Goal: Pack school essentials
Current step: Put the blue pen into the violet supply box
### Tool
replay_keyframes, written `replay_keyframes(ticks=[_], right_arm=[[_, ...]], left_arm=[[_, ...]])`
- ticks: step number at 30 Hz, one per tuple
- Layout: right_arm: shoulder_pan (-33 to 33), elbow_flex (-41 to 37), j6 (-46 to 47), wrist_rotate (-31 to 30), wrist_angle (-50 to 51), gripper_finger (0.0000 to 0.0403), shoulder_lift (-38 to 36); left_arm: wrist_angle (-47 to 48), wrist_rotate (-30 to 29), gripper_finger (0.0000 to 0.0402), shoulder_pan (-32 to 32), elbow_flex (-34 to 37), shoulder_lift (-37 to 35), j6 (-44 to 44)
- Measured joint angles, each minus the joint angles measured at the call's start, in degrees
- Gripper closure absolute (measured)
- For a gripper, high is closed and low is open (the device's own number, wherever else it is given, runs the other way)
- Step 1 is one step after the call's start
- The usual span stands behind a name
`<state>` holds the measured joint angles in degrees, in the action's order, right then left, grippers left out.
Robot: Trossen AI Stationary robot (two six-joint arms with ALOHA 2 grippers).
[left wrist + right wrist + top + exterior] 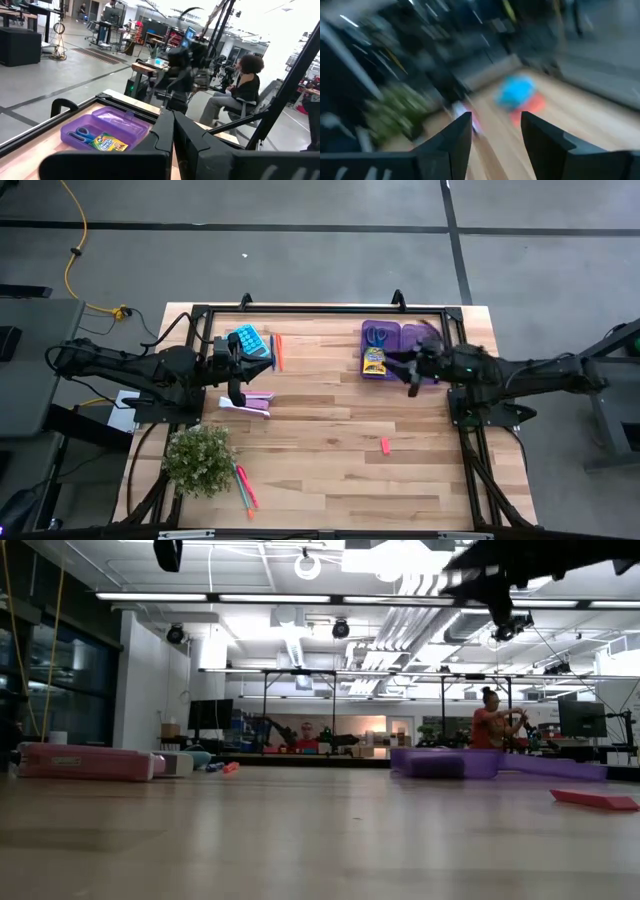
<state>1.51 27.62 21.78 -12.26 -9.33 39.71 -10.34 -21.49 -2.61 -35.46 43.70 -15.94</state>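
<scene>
right gripper (pixel 411 387) hanging over the purple case (pixel 430 330), fingers (pixel 457 135) spread with nothing between them. left gripper (pixel 236 395) clenched and empty, parked over the pink-and-white packet (pixel 255 402) on the table (pixel 330 470). already in the case: scissors (pixel 377 334) and crayon box (pixel 374 361), the box lying with its long axis running from the far edge toward the near edge. still out: pink eraser (pixel 385 445) on bare wood nearer the front, well apart from the case, long axis also roughly far-to-near with a slight tilt; orange pen (pixel 279 350) beside the blue item (pixel 247 340) on the left; more pens (pixel 243 488) just beside the plant (pixel 199 459). probably best to go for the eraser next with the right arm, being the nearest loose piece. worth turning the wrist so the fingers close across the short width, not along the length, and coming straight down with the fingers wide, since such a low flat piece may skid if nudged. better to lift clear of the case rim before letting go.
</scene>
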Motion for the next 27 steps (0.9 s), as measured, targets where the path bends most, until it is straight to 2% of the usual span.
replay_keyframes(ticks=[2, 5, 9, 15, 27], right_arm=[[-1.21, -1.88, -4.61, 0.03, -9.65, 0.024, -0.15], [-2.49, -2.05, -9.42, -0.04, -15.82, 0.024, 0.18], [-2.82, -0.51, -11.69, -0.14, -15.81, 0.024, 0.47], [-2.82, 0.41, -11.77, 0.77, -15.85, 0.024, 1.13], [-2.82, 0.41, -11.75, 1.71, -15.24, 0.024, 2.4]], left_arm=[[-0.11, 1.67, 0.0401, 0.0, 0.0, 0.0, -1.32], [-0.25, 5.73, 0.0401, -0.02, 0.0, -0.33, -2.36], [-0.39, 7.51, 0.0402, -0.02, 0.02, -0.56, -2.34], [-0.25, 5.48, 0.0401, -0.02, 0.0, -0.52, -1.47], [-0.24, 5.24, 0.0401, 0.0, 0.01, -0.52, -1.42]])
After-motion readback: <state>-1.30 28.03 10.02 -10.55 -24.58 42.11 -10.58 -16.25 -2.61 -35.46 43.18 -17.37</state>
